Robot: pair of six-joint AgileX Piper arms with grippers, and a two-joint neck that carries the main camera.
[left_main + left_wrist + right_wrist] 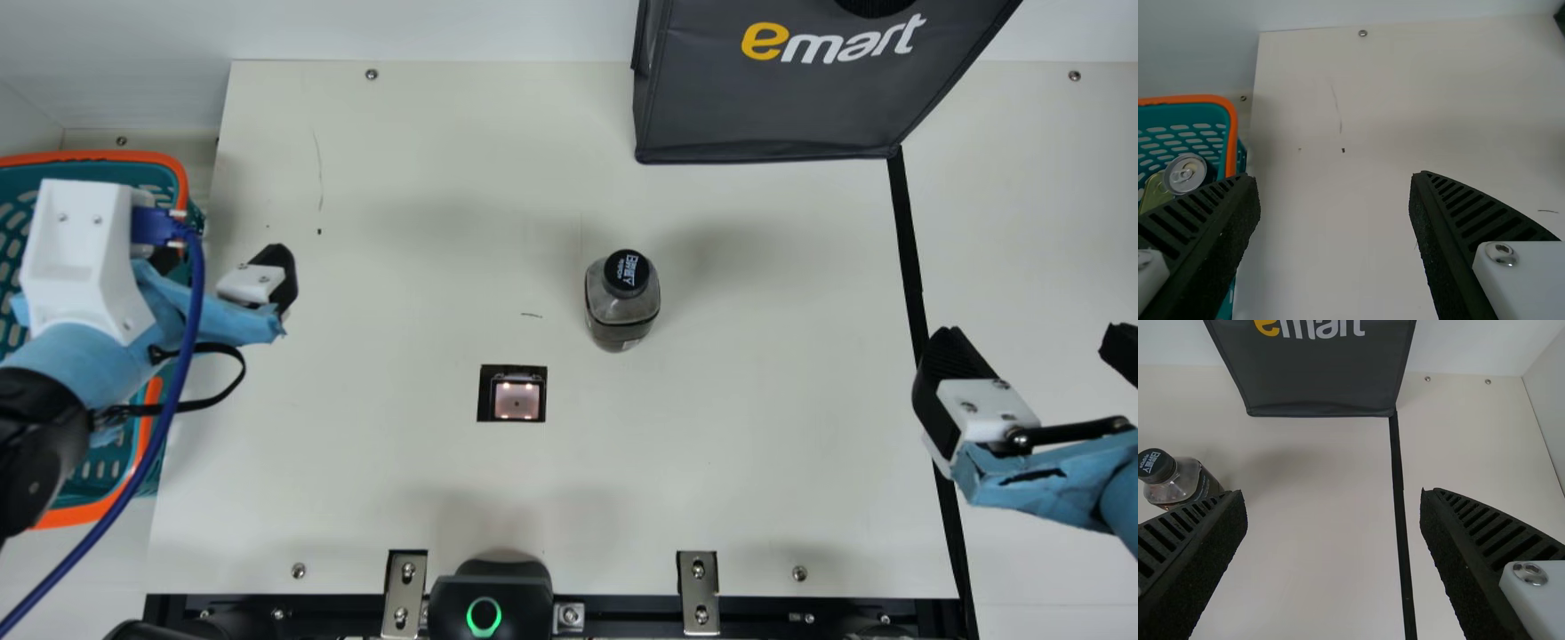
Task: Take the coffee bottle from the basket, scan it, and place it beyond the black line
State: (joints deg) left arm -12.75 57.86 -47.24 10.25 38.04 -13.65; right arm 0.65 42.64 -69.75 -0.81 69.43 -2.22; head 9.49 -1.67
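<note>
So your coffee bottle was out of the basket, standing upright on the table around the middle, well left of the black line. The scanner window was lit, just nearer to you than the bottle and off to its left, with the two apart.

Your left gripper was hanging by the right edge of the basket, fingers spread wide. From your left wrist view, a silver can was sitting inside that basket, with a gold-coloured item beside it.

Your right gripper was wide open too, up above the black line, which ran between its fingers in your right wrist view. The bottle was left of that gripper, well apart from it. Your dark grey bag was on the far side, one near corner right at the line's far end.
</note>
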